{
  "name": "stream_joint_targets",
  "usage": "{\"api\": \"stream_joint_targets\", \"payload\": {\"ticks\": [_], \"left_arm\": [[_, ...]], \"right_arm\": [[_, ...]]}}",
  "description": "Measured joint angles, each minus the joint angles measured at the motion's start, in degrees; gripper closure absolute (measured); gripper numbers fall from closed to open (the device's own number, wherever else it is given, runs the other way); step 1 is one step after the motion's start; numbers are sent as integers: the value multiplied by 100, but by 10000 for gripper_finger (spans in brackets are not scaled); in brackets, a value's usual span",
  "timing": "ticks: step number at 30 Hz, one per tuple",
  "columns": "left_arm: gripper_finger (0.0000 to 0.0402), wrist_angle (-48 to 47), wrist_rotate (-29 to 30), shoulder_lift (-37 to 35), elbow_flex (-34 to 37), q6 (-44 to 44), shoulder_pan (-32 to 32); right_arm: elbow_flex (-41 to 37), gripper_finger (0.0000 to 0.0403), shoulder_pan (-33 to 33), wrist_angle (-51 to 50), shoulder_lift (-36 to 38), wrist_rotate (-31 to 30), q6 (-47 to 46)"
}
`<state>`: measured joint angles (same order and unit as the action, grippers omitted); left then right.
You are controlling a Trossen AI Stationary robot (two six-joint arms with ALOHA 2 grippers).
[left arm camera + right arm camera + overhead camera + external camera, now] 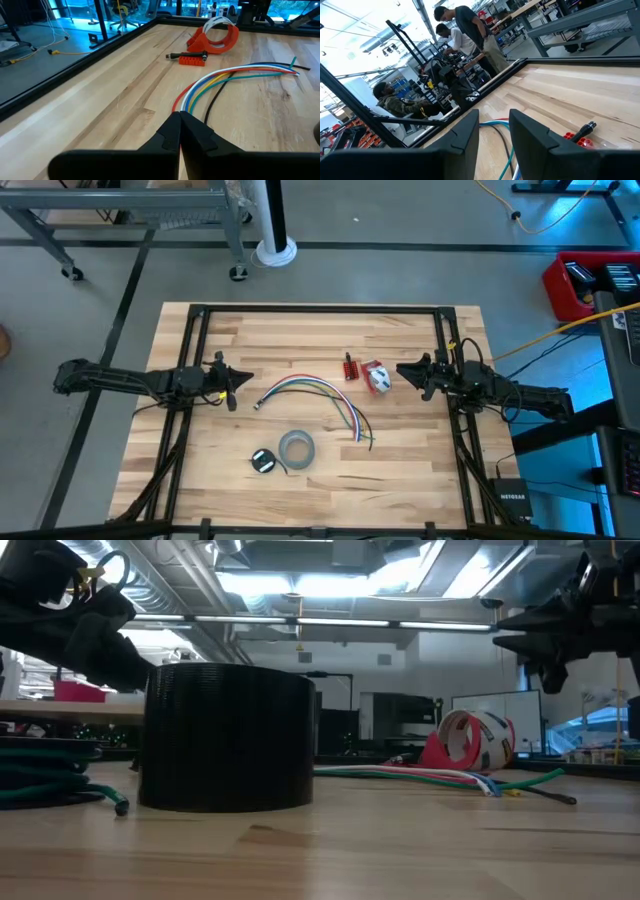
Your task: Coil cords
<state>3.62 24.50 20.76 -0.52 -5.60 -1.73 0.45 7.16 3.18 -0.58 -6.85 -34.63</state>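
Observation:
The cords are the loose coloured wires across the table's middle; a small round bundle of thin dark cord lies flat on the table near its front edge, just left of the grey roll of tape. In the low view the bundle shows green and black, its loose tail end on the wood. My left gripper hovers shut at the table's left side, well behind the bundle; its fingertips meet in the left wrist view. My right gripper hovers open at the right side, nothing between its fingers.
A fan of loose coloured wires lies across the table's middle between the two grippers. A small red comb-like part and a red-and-white tape dispenser lie just in front of my right gripper. People stand at benches beyond the table.

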Motion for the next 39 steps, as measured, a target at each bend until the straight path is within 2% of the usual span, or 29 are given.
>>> {"api": "stream_joint_targets", "payload": {"ticks": [6, 12, 15, 20, 23, 26, 32, 34, 39], "left_arm": [[402, 0, -1, 2, 1, -1, -1], [402, 0, -1, 2, 0, -1, 1], [402, 1, 0, 2, 0, -1, -1], [402, 2, 1, -1, -2, -24, 1], [402, 6, 11, 2, 0, -616, -2], [402, 43, 341, 0, -1, -1074, 58], [402, 302, 396, -1, 0, -2186, 104], [402, 274, 395, 2, 0, -2316, 104], [402, 277, 397, 1, 1, -2413, 104]], "right_arm": [[1, 291, -2, 14, 2, 51, -256], [31, 291, -1, 423, -2, 193, -1533], [341, 291, -2, 473, -78, 474, -1591], [1072, 291, -2, 607, -554, 507, -1458], [1489, 291, -2, 602, -1246, 603, -1443], [1849, 291, -2, 579, -2145, 759, -1447], [2850, 291, -2, 555, -4588, 1190, -1463], [3347, 291, -2, 587, -5401, 1550, -1464], [4710, 291, -9, 557, -7371, 2880, -1462]]}}
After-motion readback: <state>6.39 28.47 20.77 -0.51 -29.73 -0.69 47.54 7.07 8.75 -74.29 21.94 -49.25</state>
